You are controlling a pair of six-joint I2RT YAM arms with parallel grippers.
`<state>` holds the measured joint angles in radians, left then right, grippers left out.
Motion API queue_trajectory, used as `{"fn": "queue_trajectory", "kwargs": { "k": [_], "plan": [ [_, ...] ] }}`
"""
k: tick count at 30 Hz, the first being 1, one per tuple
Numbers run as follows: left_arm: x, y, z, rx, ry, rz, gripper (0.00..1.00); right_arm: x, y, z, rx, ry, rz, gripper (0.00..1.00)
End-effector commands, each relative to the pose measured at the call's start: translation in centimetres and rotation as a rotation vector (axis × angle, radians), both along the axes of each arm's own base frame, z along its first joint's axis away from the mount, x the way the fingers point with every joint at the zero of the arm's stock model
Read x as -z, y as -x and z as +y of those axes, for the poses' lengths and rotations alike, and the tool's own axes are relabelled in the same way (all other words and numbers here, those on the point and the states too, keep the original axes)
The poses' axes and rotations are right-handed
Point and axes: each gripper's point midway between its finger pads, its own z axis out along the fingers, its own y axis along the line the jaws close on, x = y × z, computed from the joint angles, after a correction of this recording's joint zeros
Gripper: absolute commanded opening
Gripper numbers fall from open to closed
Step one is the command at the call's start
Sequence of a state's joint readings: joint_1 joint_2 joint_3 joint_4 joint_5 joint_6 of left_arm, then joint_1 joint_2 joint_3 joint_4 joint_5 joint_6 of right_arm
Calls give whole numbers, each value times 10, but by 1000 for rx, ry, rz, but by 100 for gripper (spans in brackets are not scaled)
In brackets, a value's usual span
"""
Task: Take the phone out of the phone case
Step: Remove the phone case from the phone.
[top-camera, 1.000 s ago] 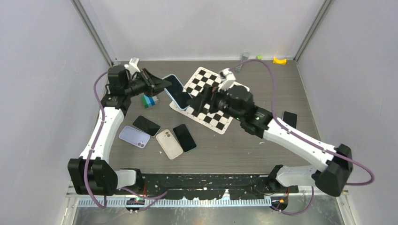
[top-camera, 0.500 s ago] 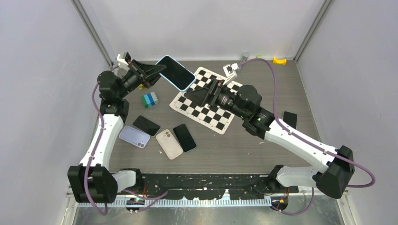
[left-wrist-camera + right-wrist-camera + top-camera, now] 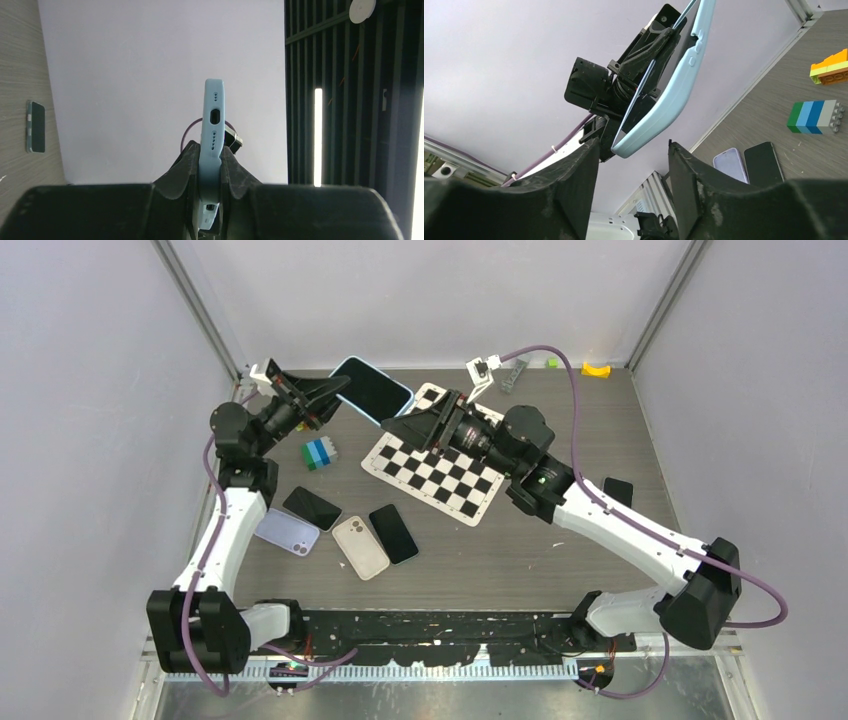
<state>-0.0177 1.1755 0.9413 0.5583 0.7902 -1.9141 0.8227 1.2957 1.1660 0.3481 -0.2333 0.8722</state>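
The right tool (image 3: 633,145) has its matte black fingers apart. The rounded free corner of the phone case (image 3: 669,100) sits between them, apparently untouched. The left tool (image 3: 211,152) is clamped on the case's port end, front to back, holding it in the air above the bench's (image 3: 560,540) far-left part. The long axis runs roughly from tool to tool. The case looks like soft pale-blue silicone, and the phone (image 3: 372,392) inside is glossy black glass.

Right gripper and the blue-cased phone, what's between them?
Nothing. The right wrist view shows only air between the right gripper and the corner of the blue-cased phone.
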Motion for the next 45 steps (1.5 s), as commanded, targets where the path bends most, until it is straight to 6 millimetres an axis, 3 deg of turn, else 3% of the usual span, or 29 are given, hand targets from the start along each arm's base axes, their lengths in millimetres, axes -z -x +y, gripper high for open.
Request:
{"fn": "queue_trajectory", "kwargs": {
  "k": [1, 5, 9, 13, 20, 29, 37, 38, 40, 41, 43, 45],
  "plan": [
    [-33, 21, 3, -1, 49, -123, 0, -30, 2, -1, -1, -59, -49, 51],
    [-30, 21, 1, 19, 65, -80, 0, -22, -2, 4, 0, -19, -50, 34],
    [-17, 26, -14, 102, 75, 50, 0, -13, 0, 9, -27, 47, -83, 16],
    [-7, 26, -20, 139, 105, 127, 0, -8, 2, 15, -65, 140, -151, 3],
    [6, 25, -23, 163, 197, 211, 0, 20, -2, 14, -77, 345, -198, 1],
    [8, 26, -24, 176, 246, 243, 0, 39, -26, -5, 63, 511, -226, 1],
    [6, 21, -21, 141, 247, 201, 0, 28, -23, -14, 93, 484, -227, 1],
    [5, 21, -20, 132, 247, 190, 0, 24, -22, -14, 94, 464, -226, 2],
    [4, 18, -18, 112, 238, 160, 0, 17, -16, -13, 79, 406, -208, 24],
    [4, 17, -16, 102, 231, 146, 0, 11, -11, -13, 70, 367, -189, 42],
    [4, 14, -12, 81, 213, 123, 0, 4, -3, -10, 36, 298, -162, 68],
    [6, 12, -9, 67, 200, 115, 0, -1, 5, -7, -1, 233, -147, 76]
  ]
}}
